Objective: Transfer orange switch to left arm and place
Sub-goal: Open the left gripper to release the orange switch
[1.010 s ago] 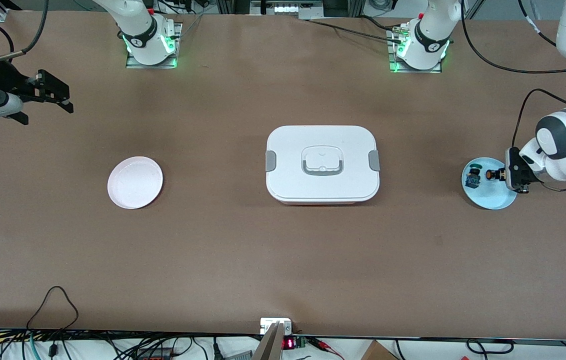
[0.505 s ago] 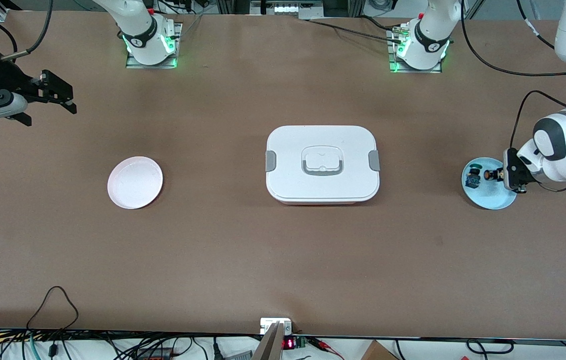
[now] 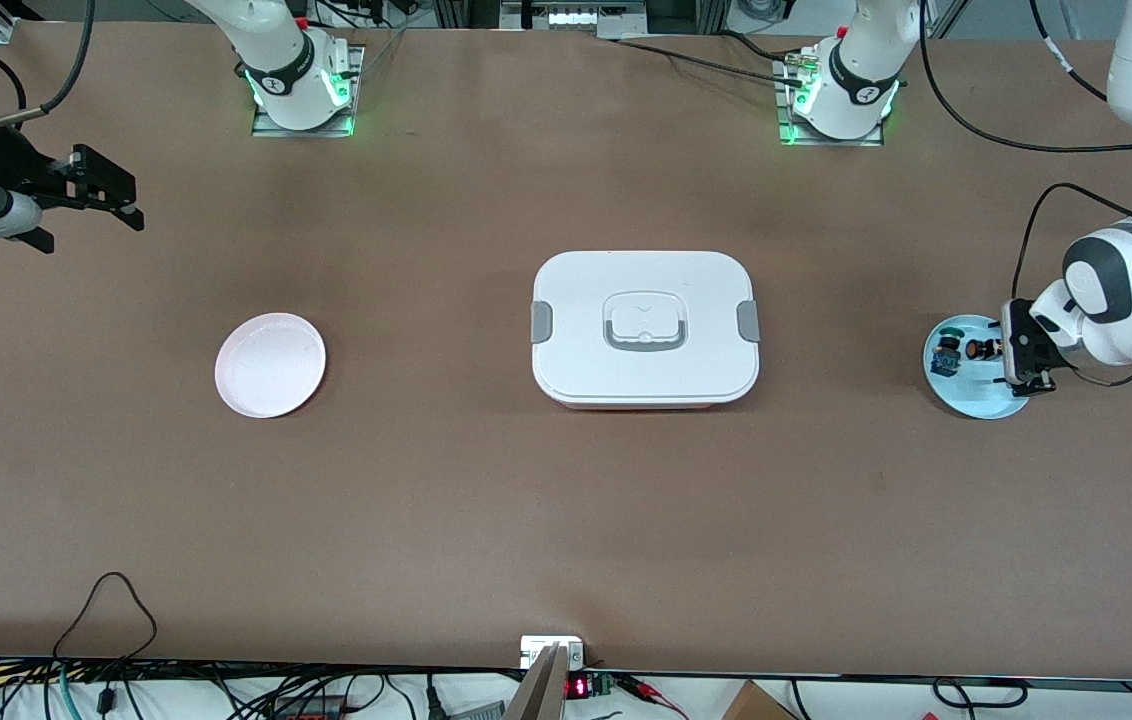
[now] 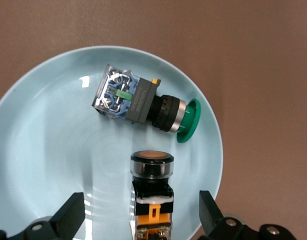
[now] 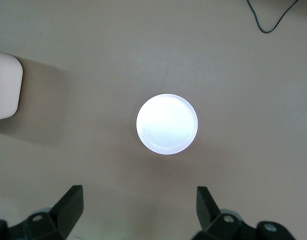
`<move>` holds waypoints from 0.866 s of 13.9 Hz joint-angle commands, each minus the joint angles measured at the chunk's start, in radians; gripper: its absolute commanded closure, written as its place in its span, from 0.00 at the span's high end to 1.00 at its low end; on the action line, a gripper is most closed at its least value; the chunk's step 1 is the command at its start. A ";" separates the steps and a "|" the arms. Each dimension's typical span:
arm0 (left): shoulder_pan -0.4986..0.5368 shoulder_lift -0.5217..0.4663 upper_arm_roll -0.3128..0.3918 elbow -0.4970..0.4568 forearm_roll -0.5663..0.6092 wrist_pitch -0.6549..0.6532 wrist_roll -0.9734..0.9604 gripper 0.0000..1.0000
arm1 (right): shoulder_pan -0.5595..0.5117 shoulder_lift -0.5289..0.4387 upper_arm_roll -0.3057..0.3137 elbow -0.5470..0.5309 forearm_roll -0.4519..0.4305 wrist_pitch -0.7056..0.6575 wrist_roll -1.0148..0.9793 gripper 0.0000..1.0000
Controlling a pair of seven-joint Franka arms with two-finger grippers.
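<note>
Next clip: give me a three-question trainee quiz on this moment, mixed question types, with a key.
1. True or false: the left gripper has its fingers clamped on the orange switch.
2. Which plate holds both switches? A) the pale pink plate B) the light blue plate C) neither
3. Fill in: the box sits on the table between the two ____.

Key
1. False: the fingers stand apart on either side of the orange switch, not touching it.
2. B: the green switch lies beside the orange one on it.
3. plates. The right gripper waits open, high over the table near the pink plate.
</note>
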 commanded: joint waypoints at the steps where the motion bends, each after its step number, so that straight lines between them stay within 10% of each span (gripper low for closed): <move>1: 0.007 -0.082 -0.005 0.001 -0.020 -0.102 0.031 1.00 | 0.007 0.007 0.004 0.004 -0.002 -0.012 0.010 1.00; 12: -0.009 -0.163 -0.008 0.293 -0.011 -0.323 0.015 1.00 | 0.012 0.033 0.011 0.007 -0.015 0.054 -0.003 1.00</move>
